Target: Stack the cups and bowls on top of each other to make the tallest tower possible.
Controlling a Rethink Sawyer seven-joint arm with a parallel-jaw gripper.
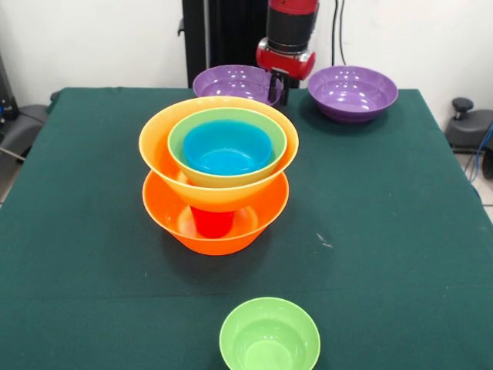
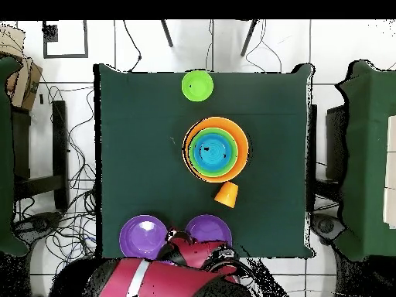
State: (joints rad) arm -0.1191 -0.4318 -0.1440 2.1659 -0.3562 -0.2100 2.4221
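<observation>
Tower (image 1: 216, 173) of glossy plastic bowls stands at the centre of the front view: a large orange bowl (image 1: 216, 223) as base, a red plastic cup (image 1: 211, 222) upright inside it, a second large orange bowl (image 1: 154, 142) resting on that cup, then a medium green bowl (image 1: 179, 139) and a small blue bowl (image 1: 227, 148) nested inside.

At the top of that frame the gripper (image 1: 282, 91) hangs over the rim of the left of two wide purple plastic bowls (image 1: 231, 81), beside the other purple bowl (image 1: 353, 92). Whether it is spread or pinching the rim, I cannot tell.

If that purple bowl is the next piece, it looks wider than the blue bowl, so I judge it should be set down level and centred. The upper bowls appear to balance on one cup, so a sideways nudge could topple them.

A small green plastic bowl (image 1: 269, 338) waits at the bottom centre of the front view, well apart from the stack.

From overhead, an orange ridged plastic cup (image 2: 227, 194) lies on the dark green desk (image 2: 131, 147) just below the tower; the front view hides it behind the stack. Only the front view shows the red cup under the upper bowls and the tower's height.
</observation>
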